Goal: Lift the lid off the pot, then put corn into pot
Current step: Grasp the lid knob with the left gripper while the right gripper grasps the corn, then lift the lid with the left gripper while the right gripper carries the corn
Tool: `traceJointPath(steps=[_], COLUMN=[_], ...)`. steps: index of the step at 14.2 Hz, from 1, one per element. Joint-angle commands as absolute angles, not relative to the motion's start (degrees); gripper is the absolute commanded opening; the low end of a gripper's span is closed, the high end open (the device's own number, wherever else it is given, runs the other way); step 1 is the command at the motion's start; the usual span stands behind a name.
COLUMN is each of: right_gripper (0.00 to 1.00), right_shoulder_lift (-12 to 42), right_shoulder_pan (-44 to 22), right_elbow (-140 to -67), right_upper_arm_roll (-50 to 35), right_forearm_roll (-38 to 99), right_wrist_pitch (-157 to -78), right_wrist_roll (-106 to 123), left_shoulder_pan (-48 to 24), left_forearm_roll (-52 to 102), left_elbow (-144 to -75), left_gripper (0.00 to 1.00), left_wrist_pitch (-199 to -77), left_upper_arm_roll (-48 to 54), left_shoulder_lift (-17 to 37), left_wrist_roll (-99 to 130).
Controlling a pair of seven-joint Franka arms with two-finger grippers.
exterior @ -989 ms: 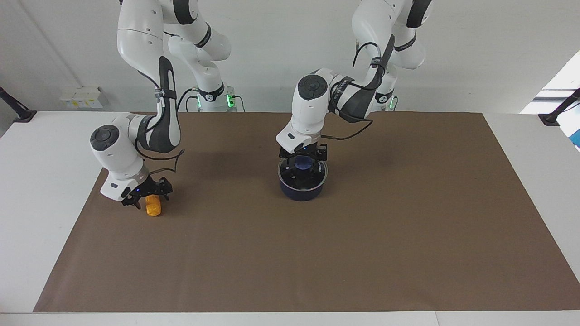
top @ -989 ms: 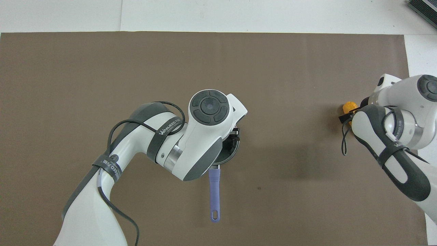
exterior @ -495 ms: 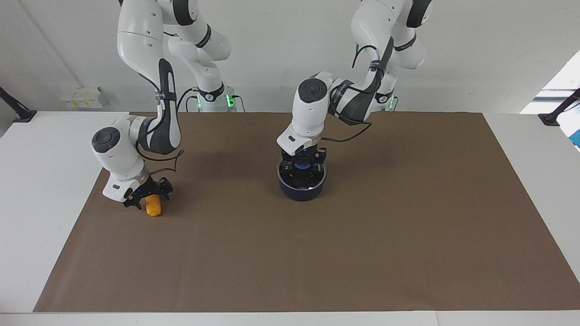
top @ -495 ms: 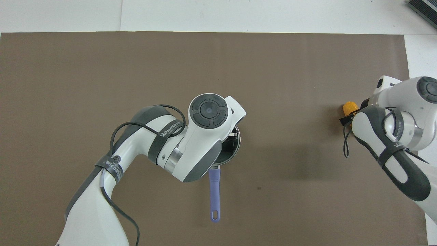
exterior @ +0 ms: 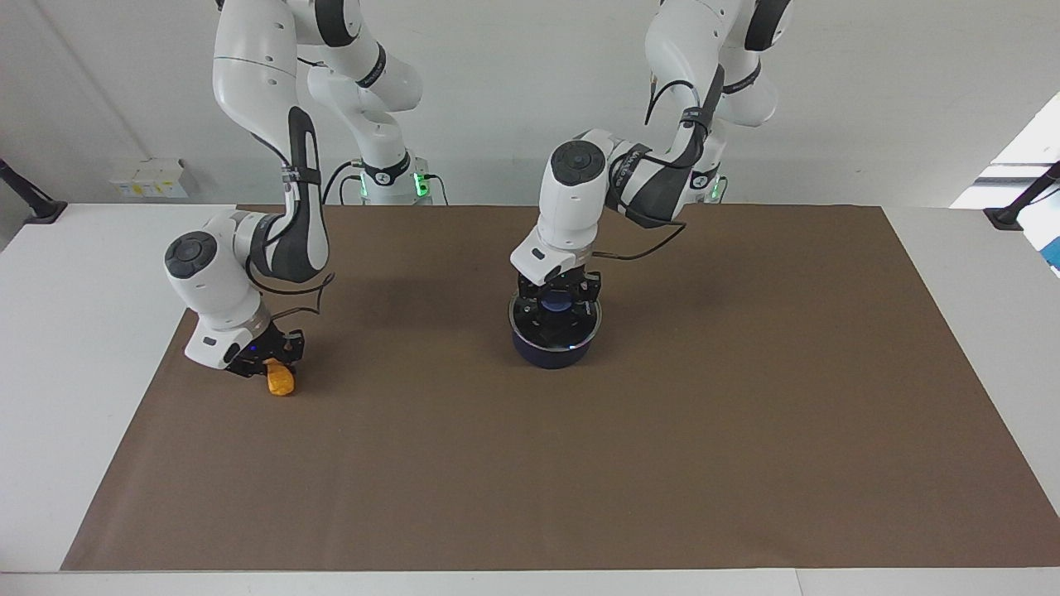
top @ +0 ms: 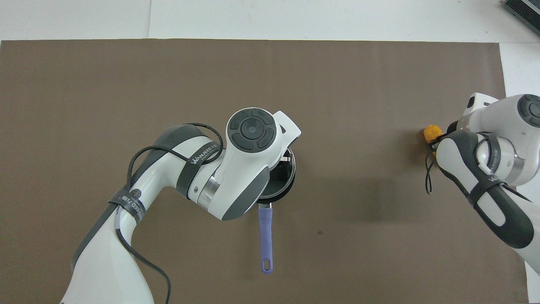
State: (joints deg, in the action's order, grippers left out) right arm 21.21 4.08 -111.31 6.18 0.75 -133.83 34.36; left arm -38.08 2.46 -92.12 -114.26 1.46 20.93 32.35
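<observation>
The pot (exterior: 554,346) sits mid-table on the brown mat (exterior: 662,463), its handle (top: 265,240) pointing toward the robots. The left gripper (exterior: 555,303) closes around the blue knob of the lid (exterior: 556,325), apparently just clear of the rim. The right gripper (exterior: 267,362) pinches the corn (exterior: 281,380) at the right arm's end.

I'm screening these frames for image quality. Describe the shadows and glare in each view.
Facing view: soft arm shadows fall on the brown mat nearer the robots than the pot; a small glint sits on the lid; bright window glare at the edge. Overhead view: a faint diffuse shadow lies between the pot and the corn; no glare.
</observation>
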Motion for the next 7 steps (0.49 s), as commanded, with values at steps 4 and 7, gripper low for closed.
traceJointPath(steps=[4,7], right_gripper=[0.00,0.00], right_shoulder_lift=[16.01,12.67], right_shoulder_pan=[3.78,2.29], right_elbow=[-106.10,-102.58], right_upper_arm_roll=[5.63,4.57], right_forearm_roll=[1.49,1.41], right_wrist_pitch=[-125.36,-116.83], right_wrist_roll=[32.62,26.92], left_shoulder_pan=[-35.17,-31.57], left_forearm_roll=[1.23,1.32], left_elbow=[-90.70,-90.88], left_gripper=[0.00,0.00], left_wrist_pitch=[-110.05,-106.71], left_upper_arm_roll=[1.05,1.05], left_shoulder_lift=[16.53,13.72], left_wrist_roll=[32.43,30.07])
